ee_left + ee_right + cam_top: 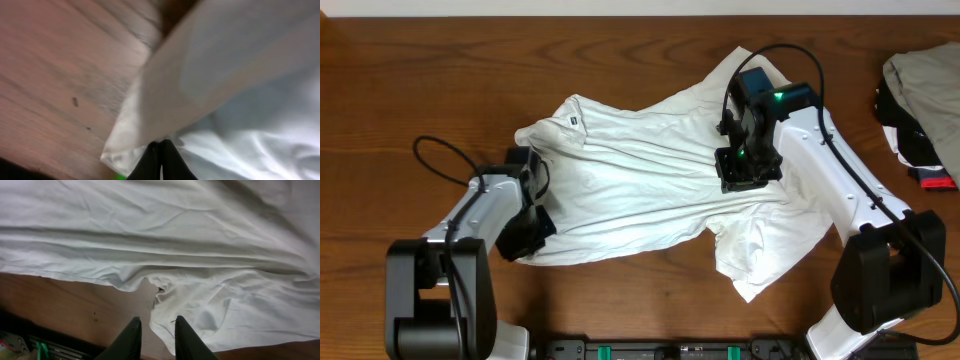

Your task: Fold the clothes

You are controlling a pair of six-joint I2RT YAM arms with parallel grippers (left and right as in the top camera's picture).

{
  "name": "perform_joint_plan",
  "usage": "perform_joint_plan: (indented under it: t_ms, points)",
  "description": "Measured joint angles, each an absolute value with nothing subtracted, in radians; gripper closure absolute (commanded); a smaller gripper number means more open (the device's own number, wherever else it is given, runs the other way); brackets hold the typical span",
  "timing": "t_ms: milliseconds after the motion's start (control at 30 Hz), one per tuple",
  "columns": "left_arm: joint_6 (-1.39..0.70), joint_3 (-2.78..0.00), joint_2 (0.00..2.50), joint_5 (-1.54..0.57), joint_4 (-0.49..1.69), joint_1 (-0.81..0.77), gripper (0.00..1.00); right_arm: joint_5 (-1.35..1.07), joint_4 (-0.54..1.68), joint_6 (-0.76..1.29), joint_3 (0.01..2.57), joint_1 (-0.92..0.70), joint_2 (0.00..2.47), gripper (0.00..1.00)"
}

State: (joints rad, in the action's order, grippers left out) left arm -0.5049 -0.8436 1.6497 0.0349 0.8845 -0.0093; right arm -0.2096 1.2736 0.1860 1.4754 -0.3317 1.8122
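The clothes, a white wrinkled T-shirt (640,170), lie spread across the middle of the table with a small tag toward the far left; no lettering shows. My left gripper (527,228) sits at the shirt's near-left edge. In the left wrist view its black fingers (161,152) are shut on a pinch of the white fabric (240,75), with a fold raised off the wood. My right gripper (741,178) hangs above the shirt's right part. In the right wrist view it (156,322) stands open with nothing between the fingers, above the hem and a bunched sleeve (190,310).
A heap of beige-grey, black and red garments (925,100) lies at the far right edge. Bare brown wood (420,80) surrounds the shirt. A black rail (670,350) runs along the front edge between the two arm bases.
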Motion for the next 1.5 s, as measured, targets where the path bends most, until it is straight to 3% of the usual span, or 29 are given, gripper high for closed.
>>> perform_joint_plan:
  t_ms: [533, 733, 1000, 1167, 1500]
  points:
    - [-0.680, -0.889, 1.639, 0.291, 1.082, 0.030, 0.94, -0.210, 1.267, 0.186, 1.475, -0.332, 1.812, 0.76]
    - [-0.710, -0.945, 1.528, 0.312, 1.114, 0.027, 0.94, -0.210, 1.248, 0.186, 1.475, -0.332, 1.812, 0.70]
    - [-0.492, -0.980, 1.357, 0.039, 0.841, -0.076, 0.94, -0.210, 1.183, 0.194, 1.475, -0.332, 1.812, 0.69]
    - [-0.411, -0.980, 1.420, -0.055, 0.738, -0.157, 0.94, -0.210, 1.191, 0.198, 1.475, -0.332, 1.812, 0.70]
    - [-0.313, -0.980, 1.642, -0.073, 0.529, -0.159, 0.94, -0.210, 1.234, 0.202, 1.472, -0.334, 1.812, 0.72]
